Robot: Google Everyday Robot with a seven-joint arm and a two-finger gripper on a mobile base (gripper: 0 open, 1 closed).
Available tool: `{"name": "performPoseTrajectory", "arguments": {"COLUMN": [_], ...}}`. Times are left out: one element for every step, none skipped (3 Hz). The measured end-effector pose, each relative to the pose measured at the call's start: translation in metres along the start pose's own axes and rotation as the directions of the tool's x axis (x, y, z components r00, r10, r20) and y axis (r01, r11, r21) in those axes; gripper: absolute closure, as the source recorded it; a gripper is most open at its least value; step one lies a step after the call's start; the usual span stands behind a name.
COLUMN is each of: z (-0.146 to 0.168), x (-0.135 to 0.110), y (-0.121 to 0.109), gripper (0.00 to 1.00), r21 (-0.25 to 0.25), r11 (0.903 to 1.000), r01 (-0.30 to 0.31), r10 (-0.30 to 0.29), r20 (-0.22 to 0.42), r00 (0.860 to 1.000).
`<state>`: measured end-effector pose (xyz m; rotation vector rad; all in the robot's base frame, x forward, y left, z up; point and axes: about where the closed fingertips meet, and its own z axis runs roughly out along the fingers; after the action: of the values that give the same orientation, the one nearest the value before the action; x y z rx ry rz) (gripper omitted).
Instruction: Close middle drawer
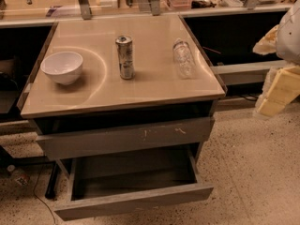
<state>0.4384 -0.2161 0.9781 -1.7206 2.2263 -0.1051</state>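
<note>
Camera view: one view only; all entries below come from it.
Middle drawer: the wide, shallow grey drawer with a plain front (136, 199) stands pulled well out at the bottom of the cabinet, its dark interior bare.
Drawer above: the taller grey front with white scuff marks (126, 137) sits slightly proud of the cabinet.
Hand: the cream-coloured hand (276, 95) is at the right edge, well apart from the cabinet and higher than the open drawer's front. Clenched or released: released, wide open.
Bench: the tan bench top (154, 86) carries a white ceramic bowl (62, 66), an upright silver drinks can (124, 56) and a clear plastic bottle (183, 57) lying on its side.
Risk 1: approaching from the right, the hand may meet the near right corner of the front. An off-centre push could skew the drawer and bind it.
Risk 2: if it comes in too high it would press the scuffed front instead, shutting the wrong drawer.
Risk 3: a hard shove could jolt the cabinet, tipping the can or rolling the bottle, probably toward the right edge.
</note>
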Motion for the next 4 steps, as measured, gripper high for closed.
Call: {"name": "performPoseTrajectory", "arguments": {"z": [0.0000, 0.0000, 0.0000, 0.0000], "x": [0.0000, 0.0000, 0.0000, 0.0000], "y": [0.0000, 0.0000, 0.0000, 0.0000], "gripper": [0.41, 0.64, 0.87, 1.00], "r21": [0.000, 0.000, 0.000, 0.000], "r11": [1.0000, 1.0000, 1.0000, 1.0000], "r01": [0.000, 0.000, 0.000, 0.000], "r10": [0.000, 0.000, 0.000, 0.000], "r20": [0.000, 0.000, 0.000, 0.000], "r00": [1.000, 1.000, 1.000, 1.000]}}
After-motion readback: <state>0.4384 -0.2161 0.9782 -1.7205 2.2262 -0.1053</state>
